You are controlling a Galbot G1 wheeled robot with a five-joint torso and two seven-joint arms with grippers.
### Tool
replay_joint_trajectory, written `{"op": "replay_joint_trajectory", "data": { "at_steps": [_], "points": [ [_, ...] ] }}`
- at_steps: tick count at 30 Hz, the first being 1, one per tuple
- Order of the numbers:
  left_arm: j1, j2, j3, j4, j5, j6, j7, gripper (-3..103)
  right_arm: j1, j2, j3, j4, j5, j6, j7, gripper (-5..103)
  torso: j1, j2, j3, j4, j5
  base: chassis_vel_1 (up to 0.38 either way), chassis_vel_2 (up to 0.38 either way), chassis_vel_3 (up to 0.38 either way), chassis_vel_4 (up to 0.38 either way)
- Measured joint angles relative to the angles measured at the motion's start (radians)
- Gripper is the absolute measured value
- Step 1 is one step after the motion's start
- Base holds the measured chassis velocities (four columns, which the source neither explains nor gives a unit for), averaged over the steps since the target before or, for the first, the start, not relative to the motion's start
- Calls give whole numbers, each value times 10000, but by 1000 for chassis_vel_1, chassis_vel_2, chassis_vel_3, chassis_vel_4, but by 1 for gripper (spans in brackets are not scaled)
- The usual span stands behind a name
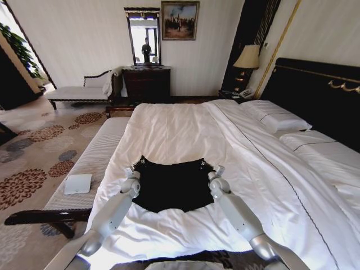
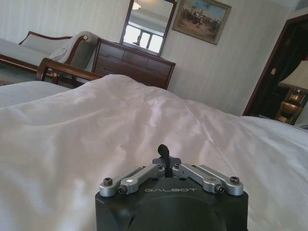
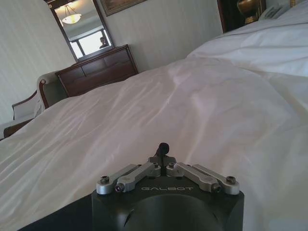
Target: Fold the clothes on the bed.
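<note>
The clothes (image 1: 171,185), a black garment, are at the white bed's foot edge, with their far edge held up off the bed. My left gripper (image 1: 136,165) sits at the garment's far left corner and my right gripper (image 1: 215,169) at its far right corner. Both are raised above the bed. In the left wrist view the left gripper (image 2: 163,151) has its fingers pressed together over the white duvet (image 2: 144,120). The right gripper (image 3: 163,148) looks the same in the right wrist view, with black fabric (image 3: 48,216) beside its body. Each seems pinched on a corner of the cloth.
A pale upholstered bench (image 1: 93,160) runs along the bed's left side with a white flat object (image 1: 77,183) on it. Pillows (image 1: 278,119) lie at the right by the dark headboard (image 1: 315,95). A dresser (image 1: 146,83) with a mirror and a chaise (image 1: 79,91) stand at the far wall.
</note>
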Motion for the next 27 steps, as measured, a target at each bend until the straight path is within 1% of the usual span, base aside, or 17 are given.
{"op": "replay_joint_trajectory", "data": {
  "at_steps": [2, 5, 6, 7, 8, 9, 11, 12, 14, 16, 17, 18, 19, 20, 21, 22, 27],
  "points": [
    [64, 0, -63, 4, 34, -50, 42, 1, -58, 0, 17, -14, -168, 126, -1, 0, 0, 0, 0, 0, 0, 0, 0, 0, 0],
    [403, 82, -212, -132, 262, -199, 215, 1, -400, -33, 148, -18, -835, 589, -99, 0, -1, 0, 0, 1, -1, 0, 0, 0, 0],
    [403, 82, -212, -132, 262, -199, 215, 1, -400, -33, 148, -18, -835, 589, -99, 0, -1, 0, 0, 1, -1, 0, 0, 0, 0],
    [528, 129, -237, -220, 364, -251, 284, 1, -553, -47, 204, -8, -1045, 731, -143, 0, -2, 0, -1, 0, 0, 0, 0, 0, 0],
    [667, 172, -255, -311, 466, -312, 357, 1, -720, -55, 259, 15, -1281, 900, -199, 0, -2, 0, -1, -1, 2, 0, 0, 0, 0],
    [880, 206, -269, -413, 606, -418, 465, 1, -1042, -44, 392, 52, -1777, 1281, -297, 0, -2, 1, -1, 0, 0, 0, 0, 0, 0],
    [1074, 194, -315, -480, 821, -568, 528, 1, -1359, 9, 537, 107, -2232, 1628, -367, 0, -3, 0, -1, 0, -1, 0, 0, 0, 0],
    [1074, 194, -315, -480, 821, -568, 528, 1, -1359, 9, 537, 107, -2232, 1628, -367, 0, -3, 0, -1, 0, -1, 0, 0, 0, 0],
    [1316, 172, -382, -624, 1094, -803, 599, 1, -1805, 87, 760, 261, -2792, 2084, -429, 0, -3, 1, -2, 0, 0, 0, 0, 0, 0],
    [1497, 161, -421, -776, 1197, -963, 608, 1, -2113, 115, 904, 426, -3221, 2300, -479, 0, -2, 1, -1, -1, 1, 0, 0, 0, 0],
    [1497, 161, -421, -776, 1197, -963, 608, 1, -2113, 115, 904, 426, -3221, 2300, -479, 0, -2, 1, -1, -1, 1, 0, 0, 0, 0],
    [1616, 151, -471, -879, 1198, -1030, 609, 1, -2264, 109, 967, 548, -3441, 2327, -519, 0, -2, 0, -2, -2, 1, 0, 0, 0, 0],
    [1687, 137, -508, -930, 1199, -1075, 610, 1, -2371, 107, 1005, 625, -3672, 2392, -541, 0, -2, 1, -2, -2, 0, 0, 0, 0, 0],
    [1907, 81, -645, -1039, 1258, -1273, 628, 1, -2570, 143, 1095, 726, -4420, 2643, -567, 0, -3, 1, -2, -3, -1, 0, 0, 0, 0],
    [2020, 66, -713, -1105, 1292, -1343, 631, 1, -2663, 170, 1144, 795, -4808, 2766, -565, 0, -3, 1, -2, -3, -1, 0, 0, 0, 0],
    [2020, 66, -713, -1105, 1292, -1343, 631, 1, -2663, 170, 1144, 795, -4808, 2766, -565, 0, -3, 1, -2, -3, -1, 0, 0, 0, 0],
    [2796, 257, -1109, -1972, 1329, -1533, 680, 1, -3061, 273, 1438, 1232, -6194, 3367, -331, 0, -2, 1, -2, -1, -1, 0, 0, 0, 0]
  ]
}}
